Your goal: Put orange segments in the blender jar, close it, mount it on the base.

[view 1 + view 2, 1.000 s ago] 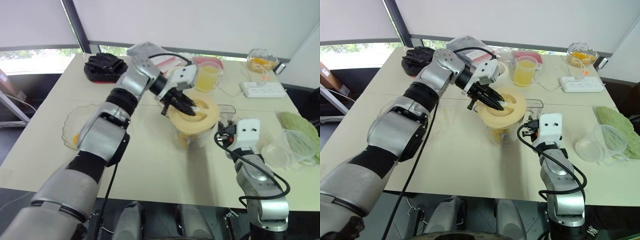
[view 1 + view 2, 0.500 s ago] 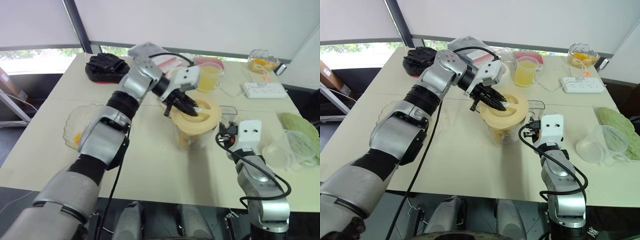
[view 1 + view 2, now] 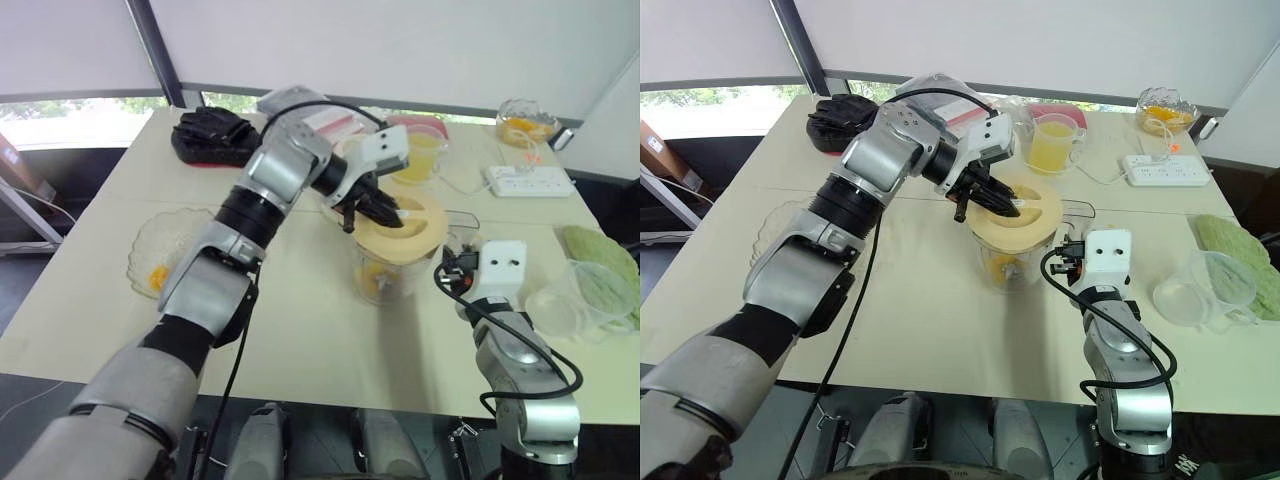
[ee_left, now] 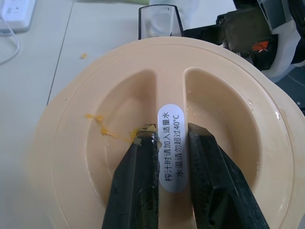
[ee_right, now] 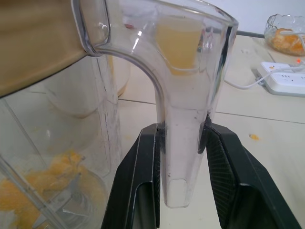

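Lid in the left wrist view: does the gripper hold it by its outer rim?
No, the left gripper pinches the lid by its labelled centre ridge.

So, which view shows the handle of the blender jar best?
The right wrist view: the handle stands close up, clamped in the right gripper. The eye views show it small beside the lid; the left wrist view shows its top past the lid.

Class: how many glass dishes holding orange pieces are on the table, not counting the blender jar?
2: a dish near the left edge; a bowl far right, beside the power strip.
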Controlling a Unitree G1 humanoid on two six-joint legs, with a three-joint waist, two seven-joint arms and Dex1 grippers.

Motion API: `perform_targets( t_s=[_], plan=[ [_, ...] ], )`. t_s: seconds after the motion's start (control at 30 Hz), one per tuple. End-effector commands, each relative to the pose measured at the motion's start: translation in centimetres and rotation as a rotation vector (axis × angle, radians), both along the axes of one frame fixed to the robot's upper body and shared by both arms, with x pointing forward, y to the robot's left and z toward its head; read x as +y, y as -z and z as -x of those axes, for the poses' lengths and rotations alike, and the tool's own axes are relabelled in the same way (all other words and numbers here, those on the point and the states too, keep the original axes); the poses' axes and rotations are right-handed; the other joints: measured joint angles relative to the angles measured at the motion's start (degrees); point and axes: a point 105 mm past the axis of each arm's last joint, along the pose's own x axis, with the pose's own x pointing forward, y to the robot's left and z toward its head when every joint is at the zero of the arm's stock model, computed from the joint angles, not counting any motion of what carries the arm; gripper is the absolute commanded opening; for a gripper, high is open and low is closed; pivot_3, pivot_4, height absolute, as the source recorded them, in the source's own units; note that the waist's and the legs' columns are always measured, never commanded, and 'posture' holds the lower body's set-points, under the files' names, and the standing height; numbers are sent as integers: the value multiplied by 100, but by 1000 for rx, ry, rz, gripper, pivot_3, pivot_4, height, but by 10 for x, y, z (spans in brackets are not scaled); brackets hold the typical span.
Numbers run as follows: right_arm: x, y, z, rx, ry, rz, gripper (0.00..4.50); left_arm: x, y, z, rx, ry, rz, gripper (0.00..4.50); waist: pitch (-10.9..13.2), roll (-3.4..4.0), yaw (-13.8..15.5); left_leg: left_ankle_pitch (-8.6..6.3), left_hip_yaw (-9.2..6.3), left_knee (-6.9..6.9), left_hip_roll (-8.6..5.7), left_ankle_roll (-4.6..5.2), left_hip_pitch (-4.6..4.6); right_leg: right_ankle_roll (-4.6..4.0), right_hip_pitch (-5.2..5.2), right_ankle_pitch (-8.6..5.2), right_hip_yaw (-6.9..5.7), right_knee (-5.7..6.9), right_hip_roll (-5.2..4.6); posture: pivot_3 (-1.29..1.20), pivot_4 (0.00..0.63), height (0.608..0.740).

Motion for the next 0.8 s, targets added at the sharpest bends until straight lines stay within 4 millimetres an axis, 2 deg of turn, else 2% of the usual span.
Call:
perform_targets(
  t_s=[0.03,0.3,0.7,0.77,0.8],
  plan=[
    [8,-21,1,-94,-35,10,808,14,24,-10,23,-136,-106,282,0,0,-13,0,0,0,1,0,1,0,0,0,0,0,0,0,150,740],
    [10,-21,-2,-96,-47,16,808,17,28,-10,95,-254,-121,282,-5,4,-29,0,0,-1,4,0,9,-3,5,-2,0,2,4,0,150,740],
    [10,-21,-3,-96,-54,24,808,19,28,-3,-27,-128,-101,282,-10,9,-27,0,1,-2,8,0,13,-6,8,-1,1,2,3,0,150,740],
    [10,-21,-3,-97,-54,24,808,19,29,-3,-26,-126,-99,1311,-10,10,-27,0,3,-1,7,-1,14,-7,9,-1,2,2,2,0,150,740],
    [10,-21,-3,-97,-54,25,808,19,28,-3,-30,-125,-94,1617,-10,9,-27,0,3,-1,6,-1,15,-8,10,-1,3,2,2,0,150,740]
  ],
)
